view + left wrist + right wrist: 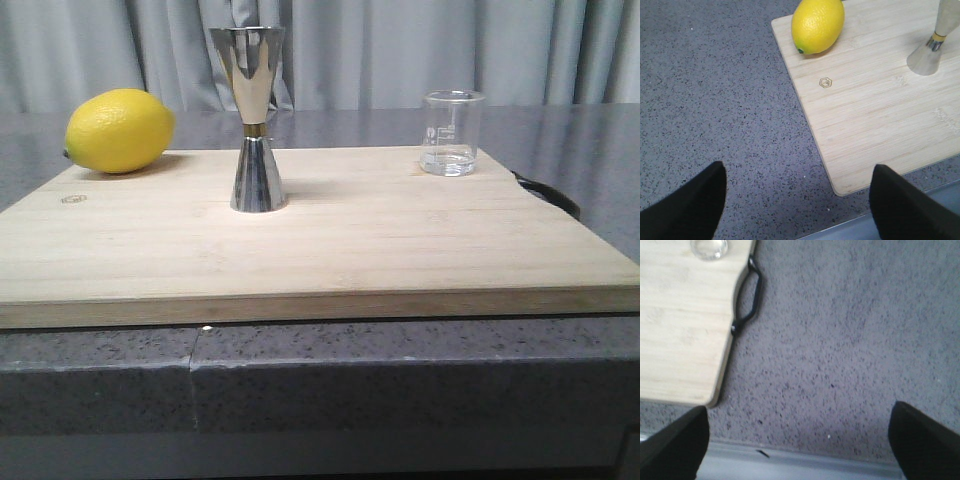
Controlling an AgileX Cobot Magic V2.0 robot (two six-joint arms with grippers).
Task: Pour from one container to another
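The left fingers (682, 207) stand wide apart with nothing between them, hanging over the speckled grey worktop (715, 100) just off the near left corner of the wooden cutting board (875, 120). Beyond them and toward the right finger's side, a yellow lemon (818, 25) lies at the board's far left corner, and the steel jigger (930, 52) stands upright further along the board, well away from both fingers.

The right fingers (925, 447) are likewise spread, empty, above bare worktop beside the board's right edge, where a black handle loop (751, 297) sticks out. The glass beaker (709, 247) sits far ahead of the left-hand finger of this pair, near the board's far right corner, well apart from them.

From the front, the jigger (255, 120) stands near the board's middle, its gold band at the narrow waist. The beaker (451, 133) stands upright to its right with a little clear liquid at the bottom, and the lemon (119, 130) rests to the left.
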